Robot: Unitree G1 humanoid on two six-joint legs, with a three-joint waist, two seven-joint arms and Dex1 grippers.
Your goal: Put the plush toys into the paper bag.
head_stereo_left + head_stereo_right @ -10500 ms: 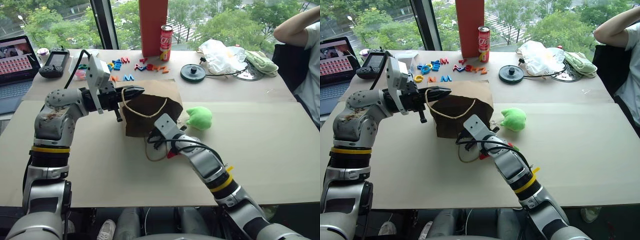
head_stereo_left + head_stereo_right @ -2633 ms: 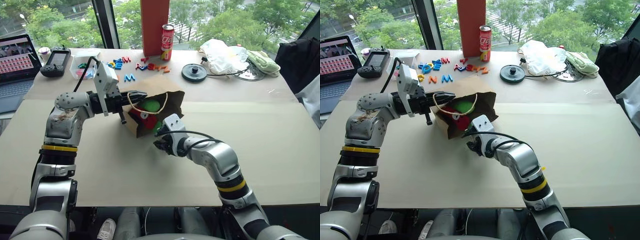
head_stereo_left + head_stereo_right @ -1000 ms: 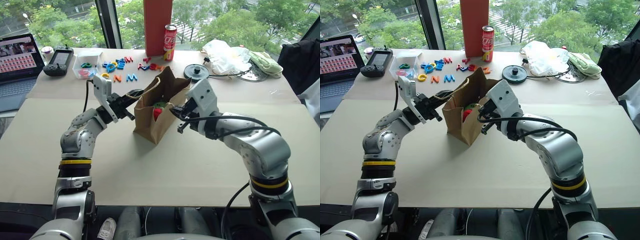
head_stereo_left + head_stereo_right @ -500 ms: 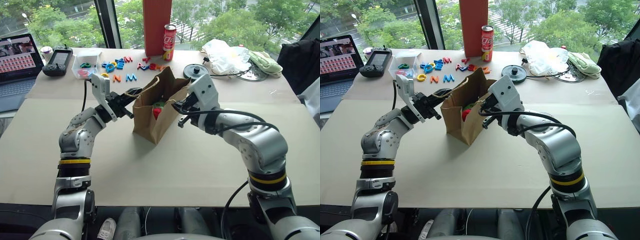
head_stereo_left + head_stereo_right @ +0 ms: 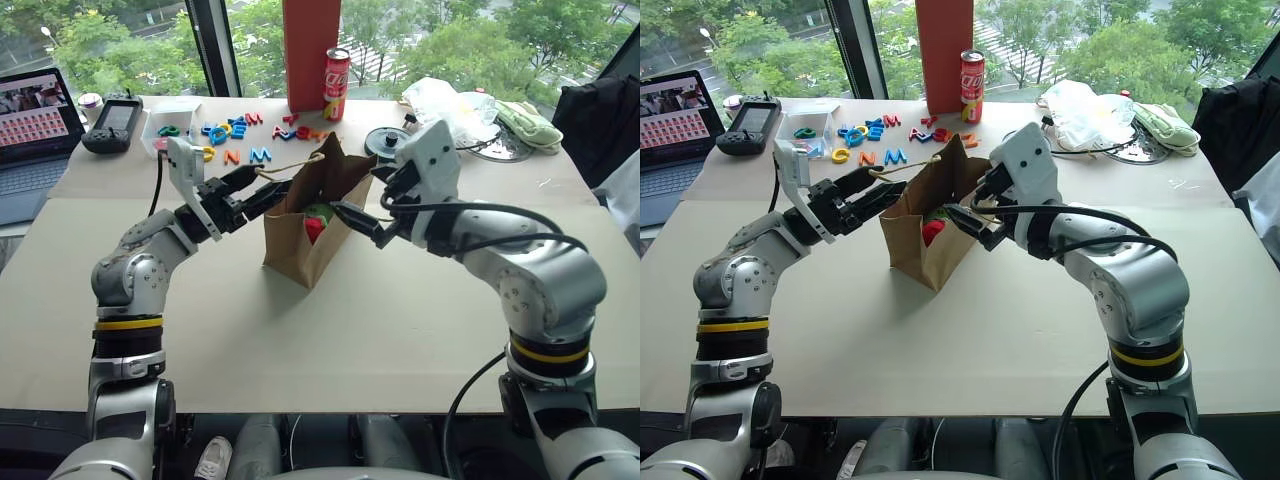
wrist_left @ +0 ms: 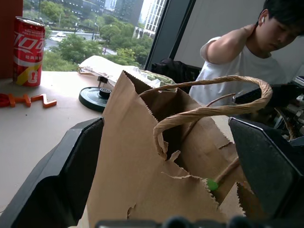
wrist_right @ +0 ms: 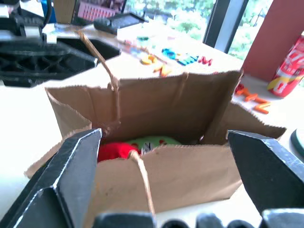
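The brown paper bag (image 5: 300, 245) stands upright and open-mouthed mid-table. Inside it lie the plush toys, a red one (image 7: 114, 151) and a lime-green one (image 7: 154, 141), also visible through the mouth (image 5: 315, 220). My left gripper (image 5: 268, 182) is open at the bag's left side; its fingers (image 6: 71, 175) straddle the bag's corner, and a cord handle (image 6: 209, 110) arcs loose between them. At the bag's right rim my right gripper (image 5: 365, 198) is open, its fingers (image 7: 71, 180) spread wide of the mouth.
Along the far edge stand a tall red box (image 5: 308, 50), a red can (image 5: 337, 85), plastic letters (image 5: 240, 135), a black disc (image 5: 385, 143), a white plastic bag (image 5: 445, 105) and a green mitt (image 5: 525, 125). A laptop (image 5: 35, 120) sits far left. A person (image 6: 247, 47) sits beyond the table.
Both grippers were shut on the bag's handles. Both have opened and let go; the right hand rose a lot. The bag stays upright by itself.
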